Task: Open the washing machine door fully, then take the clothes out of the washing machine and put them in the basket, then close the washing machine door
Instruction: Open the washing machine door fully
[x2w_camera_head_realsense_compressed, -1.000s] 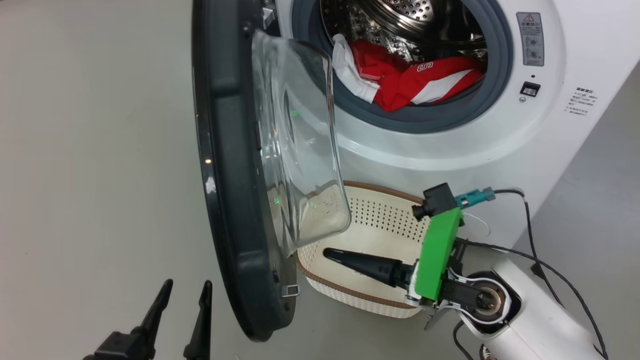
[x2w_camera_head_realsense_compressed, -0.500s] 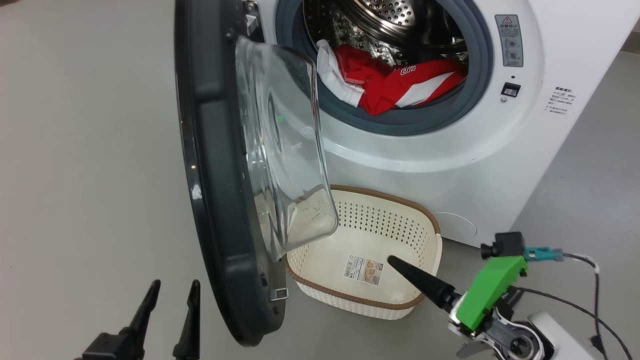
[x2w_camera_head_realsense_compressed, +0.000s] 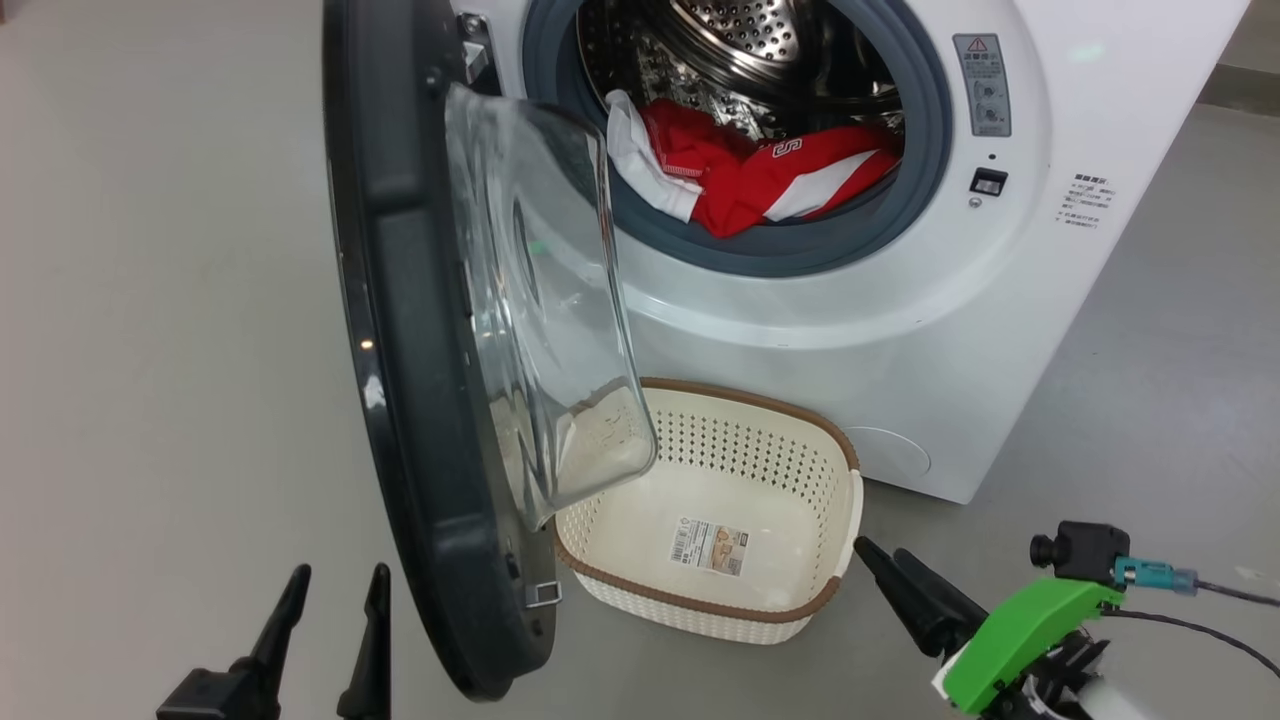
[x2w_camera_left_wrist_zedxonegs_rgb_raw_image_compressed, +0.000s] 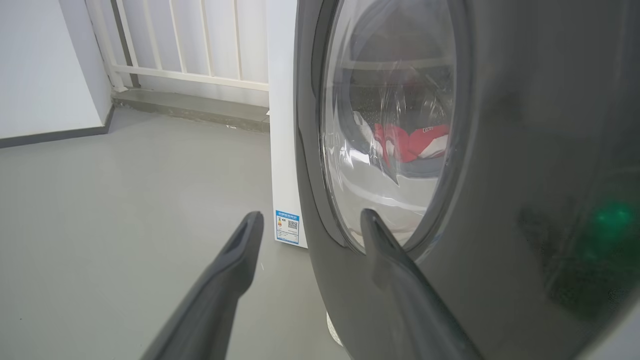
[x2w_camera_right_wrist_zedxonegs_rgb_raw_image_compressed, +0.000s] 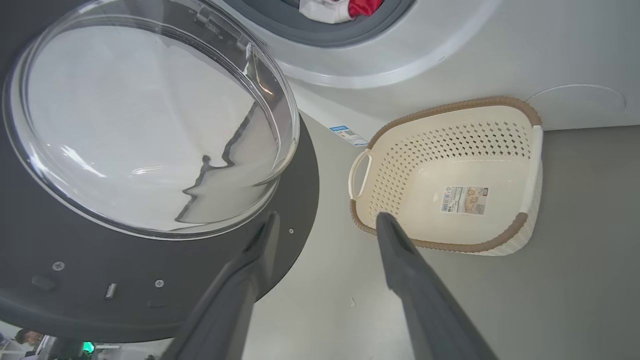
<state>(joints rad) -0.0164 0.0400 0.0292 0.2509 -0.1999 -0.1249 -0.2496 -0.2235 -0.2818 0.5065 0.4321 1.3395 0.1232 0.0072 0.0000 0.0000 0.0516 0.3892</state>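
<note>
Grey floor (x2w_camera_head_realsense_compressed: 150, 300) is running under everything; we're seeing the washing machine (x2w_camera_head_realsense_compressed: 1000, 300) at upper right, with the washing machine door (x2w_camera_head_realsense_compressed: 400, 350) swung out edge-on toward us and its glass bowl hanging over the left end of the basket (x2w_camera_head_realsense_compressed: 700, 600). Clothes (x2w_camera_head_realsense_compressed: 760, 180) are lying in the drum mouth, none are in the basket. Left gripper (x2w_camera_left_wrist_zedxonegs_rgb_raw_image_compressed: 311, 214) is hovering on the door's outer side, fingers spread, gripping nothing; we can't tell if it's touching the rim. Right gripper (x2w_camera_right_wrist_zedxonegs_rgb_raw_image_compressed: 326, 216) is sitting low just beside the basket, also spread and empty. We're judging the door step about done and the unloading not yet begun. Next move is calling for the right gripper rising to the drum mouth, clearing the glass bowl, and pinching red fabric
</note>
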